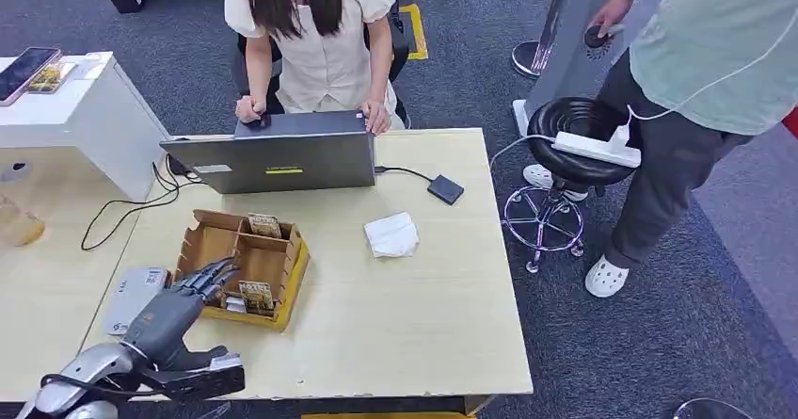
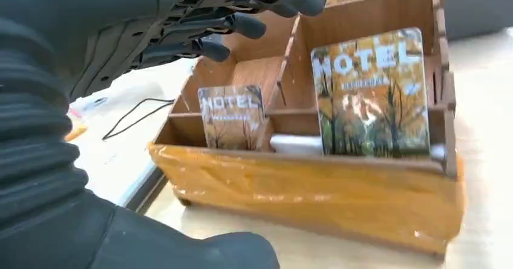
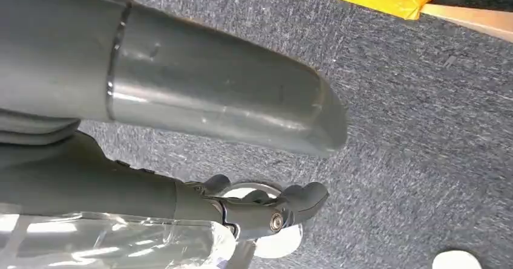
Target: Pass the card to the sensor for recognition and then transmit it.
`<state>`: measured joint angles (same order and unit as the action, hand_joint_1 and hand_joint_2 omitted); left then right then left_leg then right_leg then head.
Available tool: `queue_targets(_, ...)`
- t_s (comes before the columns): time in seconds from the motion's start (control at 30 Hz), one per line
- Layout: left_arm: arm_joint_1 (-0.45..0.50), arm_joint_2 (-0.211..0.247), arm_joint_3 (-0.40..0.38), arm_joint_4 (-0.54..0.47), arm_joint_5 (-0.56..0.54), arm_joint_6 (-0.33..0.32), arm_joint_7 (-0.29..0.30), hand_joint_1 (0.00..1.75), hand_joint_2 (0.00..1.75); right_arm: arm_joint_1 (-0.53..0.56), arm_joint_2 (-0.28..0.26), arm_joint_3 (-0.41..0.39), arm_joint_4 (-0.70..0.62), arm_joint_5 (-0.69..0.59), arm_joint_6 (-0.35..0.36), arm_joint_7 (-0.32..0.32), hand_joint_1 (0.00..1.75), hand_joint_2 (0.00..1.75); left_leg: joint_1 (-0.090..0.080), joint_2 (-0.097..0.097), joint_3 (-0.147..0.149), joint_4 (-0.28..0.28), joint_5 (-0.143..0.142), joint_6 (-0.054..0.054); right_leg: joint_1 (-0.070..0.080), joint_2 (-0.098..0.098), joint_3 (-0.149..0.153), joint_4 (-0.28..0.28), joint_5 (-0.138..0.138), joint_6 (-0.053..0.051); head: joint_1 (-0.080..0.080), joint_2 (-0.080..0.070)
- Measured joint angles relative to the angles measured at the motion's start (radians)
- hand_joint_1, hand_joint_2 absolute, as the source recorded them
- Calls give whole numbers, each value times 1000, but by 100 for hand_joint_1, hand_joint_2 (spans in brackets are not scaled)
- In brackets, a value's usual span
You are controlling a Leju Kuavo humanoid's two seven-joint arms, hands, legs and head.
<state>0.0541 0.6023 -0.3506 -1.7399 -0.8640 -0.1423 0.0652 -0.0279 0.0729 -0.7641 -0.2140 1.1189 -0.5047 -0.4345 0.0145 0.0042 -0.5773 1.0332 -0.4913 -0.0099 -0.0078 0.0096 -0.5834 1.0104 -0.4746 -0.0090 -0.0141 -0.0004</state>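
- Step in hand: reaching for a card; nothing picked yet, judging by the layout.
- left hand (image 1: 188,292) hovers at the near-left side of the wooden box (image 1: 193,245), fingers spread, holding nothing. In the left wrist view the fingers (image 2: 242,24) sit above the box compartments, apart from the cards.
- card (image 2: 370,93), printed "HOTEL" with an autumn-tree picture, stands upright in the near compartment of the box; a smaller-looking second card (image 2: 233,116) stands just beside it in the next slot. More cards (image 1: 264,224) at the far side of the box.
- Box has yellow tape (image 2: 314,187) wrapped round its base and sits on the surface (image 1: 405,315), in front of a laptop (image 1: 282,160).
- Likely sensor: small dark pad (image 1: 445,189) on a cable, right of the laptop, well apart from the box. Can't confirm it's the reader.
- right hand (image 3: 266,211) hangs over the carpet; fingers open, nothing visibly held.
- Next move calls for lowering the left hand's fingers onto one card's top edge, pinching, lifting straight up to clear the divider.
- Person seated behind the laptop; another stands at the right.
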Motion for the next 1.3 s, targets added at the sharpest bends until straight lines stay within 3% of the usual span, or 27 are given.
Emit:
queue_targets(0.6, 9, -60, 0, -7, -82, 33, 15, 0, 175, 0, 1, -13, 0, 3, 0, -4, 0, 0, 0, 0, 0, 0, 0, 0, 0, 0, 0, 0, 0, 0, 0, 0)
queue_targets(0.97, -39, -183, -1, -7, -92, 81, 15, 0, 175, 0, 1, -15, 0, 18, 0, -3, 0, 0, 0, 0, 0, 0, 0, 0, 0, -1, 0, 0, 0, 0, 0, 0)
queue_targets(1.3, -60, -239, -1, 13, -155, 122, 33, 0, 175, 0, 2, -23, -1, 30, 1, -3, 0, 0, 0, 0, 0, 0, 0, 0, 0, 0, 0, 0, 0, 0, 0, 0)
